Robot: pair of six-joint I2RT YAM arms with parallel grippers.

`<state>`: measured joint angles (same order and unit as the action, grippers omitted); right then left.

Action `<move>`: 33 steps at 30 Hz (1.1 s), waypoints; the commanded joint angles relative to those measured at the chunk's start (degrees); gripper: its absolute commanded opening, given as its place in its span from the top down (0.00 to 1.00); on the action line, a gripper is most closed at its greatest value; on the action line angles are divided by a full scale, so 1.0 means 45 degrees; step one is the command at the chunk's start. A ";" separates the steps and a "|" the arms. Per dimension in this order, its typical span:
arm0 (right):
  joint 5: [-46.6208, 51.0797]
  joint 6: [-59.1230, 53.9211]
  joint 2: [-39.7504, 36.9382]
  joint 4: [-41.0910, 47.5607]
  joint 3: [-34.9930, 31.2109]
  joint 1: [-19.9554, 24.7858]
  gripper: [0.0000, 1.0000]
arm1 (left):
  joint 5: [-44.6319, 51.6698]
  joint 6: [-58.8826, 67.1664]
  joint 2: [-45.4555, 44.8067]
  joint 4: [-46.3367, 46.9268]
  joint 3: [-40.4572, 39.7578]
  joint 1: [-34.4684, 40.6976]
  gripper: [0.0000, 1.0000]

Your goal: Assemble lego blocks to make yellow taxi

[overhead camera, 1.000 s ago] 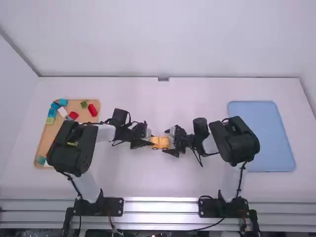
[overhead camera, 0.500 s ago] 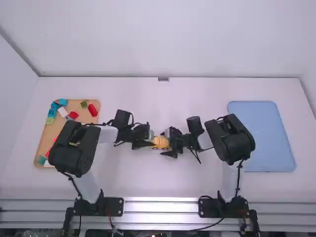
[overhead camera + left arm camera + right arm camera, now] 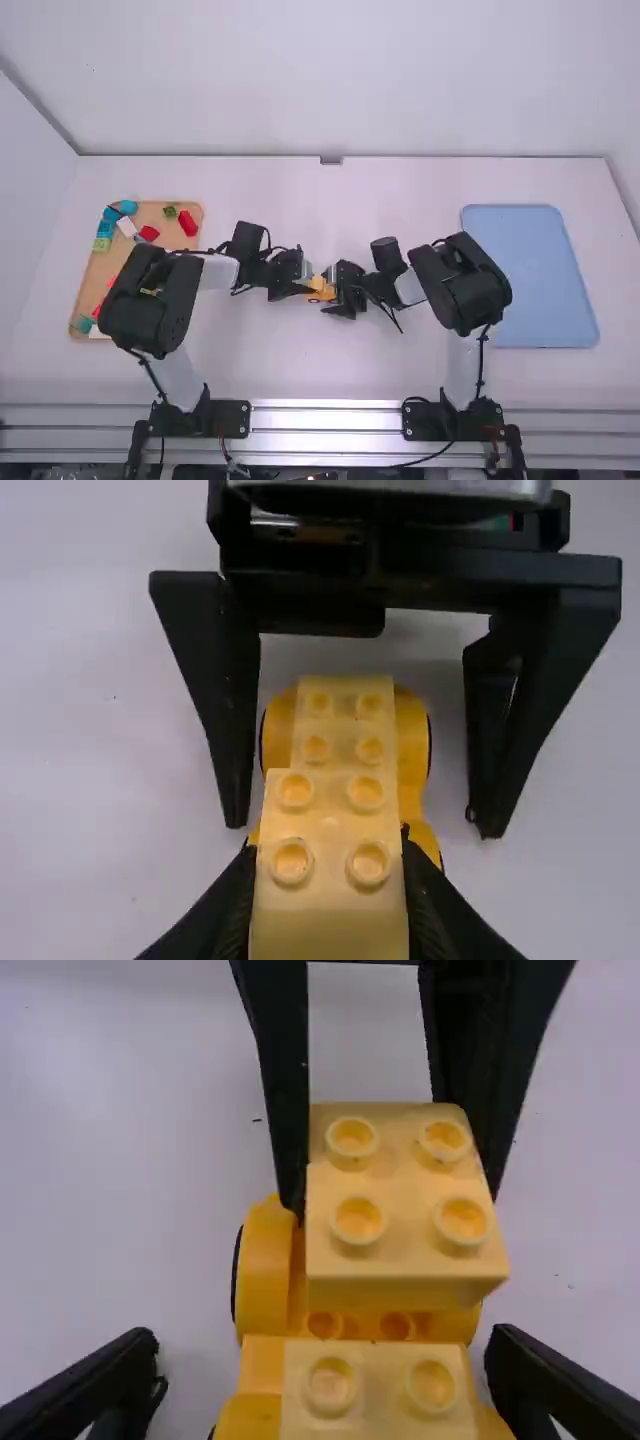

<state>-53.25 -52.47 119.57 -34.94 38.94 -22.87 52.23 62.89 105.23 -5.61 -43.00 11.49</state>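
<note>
Where the two black grippers meet near the middle of the table, they hide much of the yellow toy car [image 3: 318, 290] from the high view. The left gripper [image 3: 308, 283] is pinching the yellow block [image 3: 400, 1175] at the top of the car; I can't tell if that block is pushed all the way down. The right gripper [image 3: 331, 290] has its fingers spread wide, one on each side of the car. In both wrist views, the bottom edge cuts off some yellow, and the wheels are just thin black curves. The left arm [image 3: 150, 310] covers part of the brown tray [image 3: 100, 280], so some of its blocks are hard to make out. The right arm [image 3: 465, 285] is near the blue tray [image 3: 535, 270]. The table [image 3: 400, 365] is smooth and white, the wall [image 3: 300, 80] behind it is plain and pale, and shiny metal bars [image 3: 325, 418] run along the near side.
</note>
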 commanded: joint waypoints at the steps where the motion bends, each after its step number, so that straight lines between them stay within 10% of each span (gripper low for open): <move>1: 0.0427 -0.0117 0.0185 0.0063 0.0107 0.0112 0.17 | 0.0277 -0.0107 0.0121 0.0102 0.0121 0.0049 0.98; 15: 0.0413 -0.0112 0.0180 0.0112 0.0107 0.0151 0.54 | 0.0165 -0.0107 0.0121 0.0228 0.0121 0.0423 0.98; 33: 0.0340 -0.0121 0.0180 0.0209 0.0078 0.0146 0.55 | -0.0539 -0.0068 0.0121 0.0306 0.0121 0.0646 0.80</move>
<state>-53.23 -52.47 119.57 -34.48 39.00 -21.91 50.26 62.57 105.21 -4.23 -43.00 13.82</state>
